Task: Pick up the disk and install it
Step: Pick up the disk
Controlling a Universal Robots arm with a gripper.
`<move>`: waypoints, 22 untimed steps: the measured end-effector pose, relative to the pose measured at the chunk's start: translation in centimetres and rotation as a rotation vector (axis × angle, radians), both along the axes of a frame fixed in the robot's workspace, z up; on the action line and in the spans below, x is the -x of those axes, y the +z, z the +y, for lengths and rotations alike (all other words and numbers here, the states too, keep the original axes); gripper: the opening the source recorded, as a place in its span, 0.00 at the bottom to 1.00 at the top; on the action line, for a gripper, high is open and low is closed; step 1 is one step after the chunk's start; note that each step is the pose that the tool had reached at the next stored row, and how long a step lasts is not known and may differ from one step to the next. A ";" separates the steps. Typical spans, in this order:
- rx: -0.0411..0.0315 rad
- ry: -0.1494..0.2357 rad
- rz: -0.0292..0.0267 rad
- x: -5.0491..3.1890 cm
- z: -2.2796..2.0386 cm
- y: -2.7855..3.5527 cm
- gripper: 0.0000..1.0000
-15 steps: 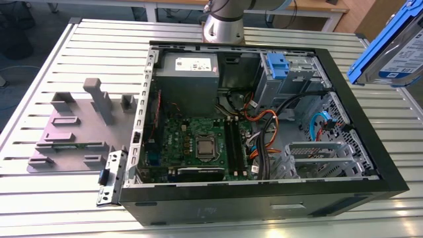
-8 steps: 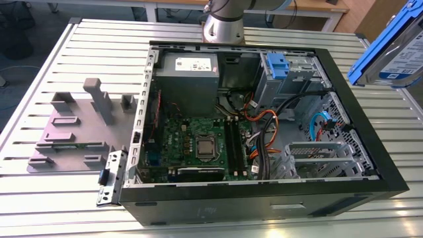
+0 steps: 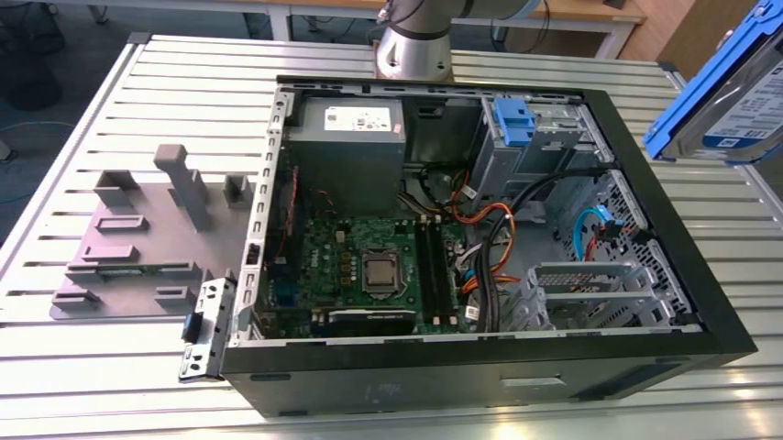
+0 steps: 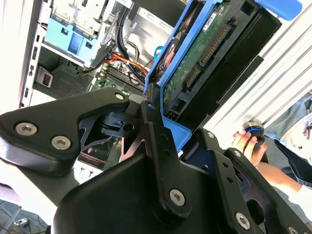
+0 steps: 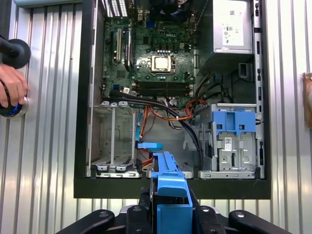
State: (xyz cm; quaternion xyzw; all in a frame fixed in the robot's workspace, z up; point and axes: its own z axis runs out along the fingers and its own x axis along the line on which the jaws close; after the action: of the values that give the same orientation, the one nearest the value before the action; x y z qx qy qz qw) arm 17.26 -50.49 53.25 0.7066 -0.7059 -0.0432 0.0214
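Black metal gripper (image 4: 161, 122) clamped on the flat silver disk (image 4: 204, 53) in its blue plastic frame, held above the open computer case's (image 3: 685, 339) rim, ribbed desk (image 3: 123, 385) beneath.

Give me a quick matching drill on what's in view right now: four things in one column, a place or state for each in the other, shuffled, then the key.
Things:
1. disk
2. blue latch piece
3. power supply
4. person's hand

Places or states:
A. fixed on the grey drive bay inside the computer case
B. on a round control on the slatted table, beside the case
C. clamped in the pincer, above the open case
D. in a corner of the case, white sticker on it

Pairs: 1-C, 2-A, 3-D, 4-B
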 end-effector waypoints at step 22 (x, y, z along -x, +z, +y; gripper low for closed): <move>0.0001 0.000 0.0000 0.00 -0.70 -0.15 0.37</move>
State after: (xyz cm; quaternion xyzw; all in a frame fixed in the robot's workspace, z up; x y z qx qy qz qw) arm 17.26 -51.19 53.10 0.7066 -0.7059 -0.0432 0.0215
